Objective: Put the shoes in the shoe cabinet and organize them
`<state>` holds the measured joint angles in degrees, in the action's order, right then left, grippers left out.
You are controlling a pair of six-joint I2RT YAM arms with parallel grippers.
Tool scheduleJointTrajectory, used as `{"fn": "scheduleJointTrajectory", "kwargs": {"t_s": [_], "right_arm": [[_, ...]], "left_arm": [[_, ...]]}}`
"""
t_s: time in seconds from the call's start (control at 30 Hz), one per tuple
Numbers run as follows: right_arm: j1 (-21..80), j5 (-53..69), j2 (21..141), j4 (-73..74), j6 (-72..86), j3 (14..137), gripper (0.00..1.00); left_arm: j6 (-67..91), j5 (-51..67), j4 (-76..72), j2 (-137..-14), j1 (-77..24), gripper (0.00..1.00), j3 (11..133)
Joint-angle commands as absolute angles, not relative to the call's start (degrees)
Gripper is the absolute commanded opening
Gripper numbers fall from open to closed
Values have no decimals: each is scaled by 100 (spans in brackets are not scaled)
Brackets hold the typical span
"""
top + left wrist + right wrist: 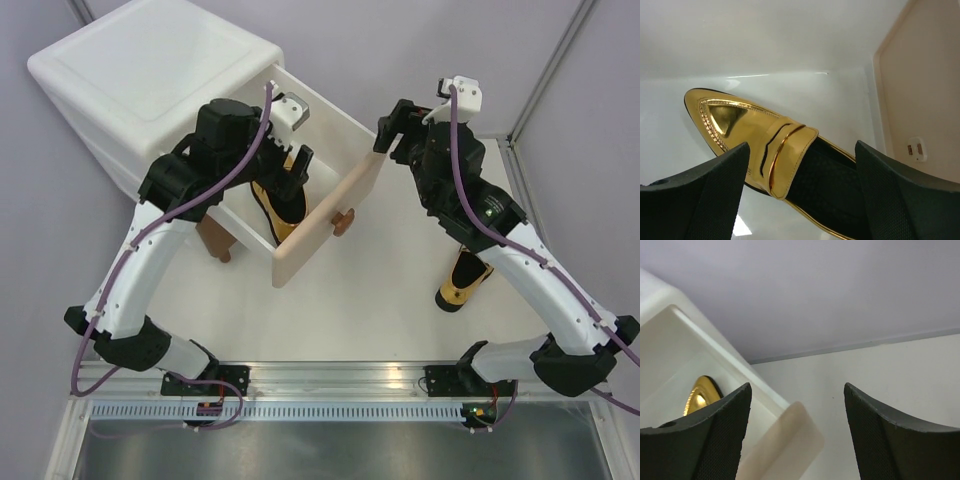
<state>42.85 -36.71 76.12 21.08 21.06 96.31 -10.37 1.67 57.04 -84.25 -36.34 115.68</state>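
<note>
The white shoe cabinet (150, 80) stands at the back left with its beige upper drawer (325, 220) pulled out. One gold shoe (283, 216) lies inside the drawer; in the left wrist view it (740, 125) rests on the white drawer floor. My left gripper (290, 178) is open just above it, its fingers (700, 195) straddling the shoe's opening. My right gripper (385, 135) is open and empty over the far corner of the drawer front (785, 445). A second gold shoe (462, 280) lies on the table under my right arm.
The brown lower drawer (215, 238) sticks out a little under my left arm. A bear-shaped knob (343, 222) is on the beige front. A metal post (545, 70) and the table's raised edge run along the right side.
</note>
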Motion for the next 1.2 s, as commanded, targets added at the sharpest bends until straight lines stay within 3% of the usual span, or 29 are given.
{"fn": "scheduleJointTrajectory", "kwargs": {"t_s": [0.0, 0.5, 0.8, 0.93, 1.17], "right_arm": [[4017, -4096, 7401, 2162, 2100, 9335, 79], [3270, -3507, 7462, 2171, 2496, 8807, 79], [2980, -3174, 7514, 2171, 2777, 8666, 79], [2883, -2998, 7594, 2092, 2874, 8640, 78], [2690, -2804, 7532, 1951, 3014, 8429, 78]], "left_arm": [[-1283, 238, 6037, -8411, -3665, 88, 11839], [-2012, -1783, 6003, -8648, -4034, 87, 11286], [-2162, -2301, 5687, -8842, -4096, 86, 11013], [-2145, -2443, 5546, -8964, -4104, 78, 11214], [-1969, -2619, 5563, -8965, -4113, 49, 11074]]}}
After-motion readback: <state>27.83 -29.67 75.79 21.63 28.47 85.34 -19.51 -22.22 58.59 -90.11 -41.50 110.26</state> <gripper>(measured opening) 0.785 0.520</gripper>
